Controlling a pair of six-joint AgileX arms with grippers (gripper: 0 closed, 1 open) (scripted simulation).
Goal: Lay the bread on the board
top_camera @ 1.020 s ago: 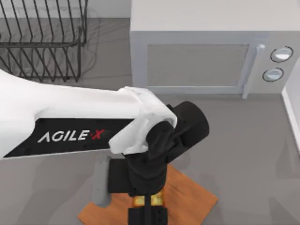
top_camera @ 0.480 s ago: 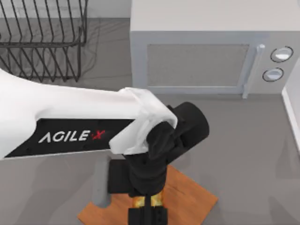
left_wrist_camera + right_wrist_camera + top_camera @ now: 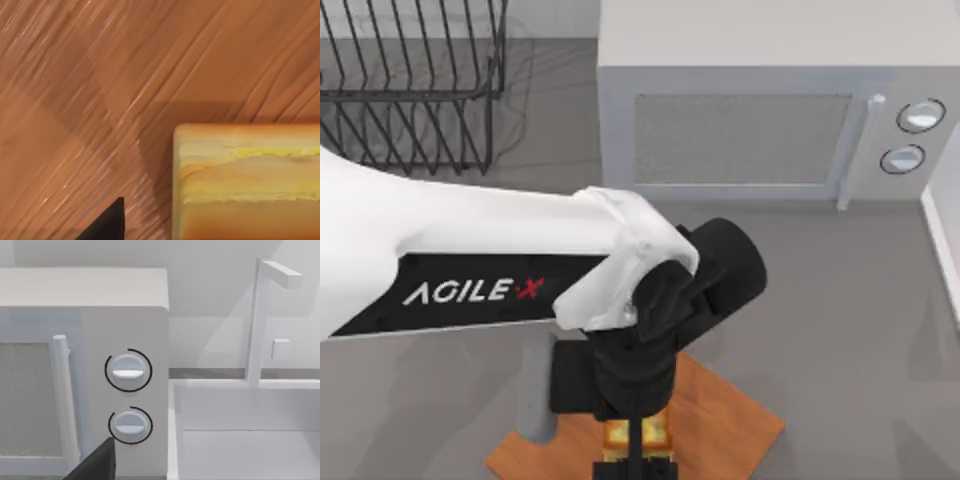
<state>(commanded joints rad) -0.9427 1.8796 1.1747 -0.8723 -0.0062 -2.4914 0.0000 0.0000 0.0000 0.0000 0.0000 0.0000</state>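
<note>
While the left arm [image 3: 470, 265] reached across the table [image 3: 840, 330] from the left, its white body with the AgileX lettering covered much of the top view, and its black wrist pointed down over the near edge. Behind it, at the far side, stood the microwave [image 3: 760, 110], grey, with a handle and two round dials on its right; the right wrist view showed the same dials [image 3: 128, 371] and a white sink [image 3: 240, 440] just beside the oven. A black wire rack [image 3: 410, 85] sat at the far left.

The board [image 3: 720, 420] lay at the near middle of the table, turned at an angle, its grain plain in the left wrist view [image 3: 100, 75]. The left gripper [image 3: 638, 440] hung over the board with the bread [image 3: 638, 432] between its dark fingers, open and clear of it. From the left wrist camera the bread [image 3: 247, 180] showed a toasted top edge and yellow layers, just above or on the wood; whether it touched, I could not tell. One dark fingertip [image 3: 107, 222] showed near it.

For the right gripper [image 3: 97, 462], only a dark finger edge showed, facing the microwave, and I could not tell its state.
</note>
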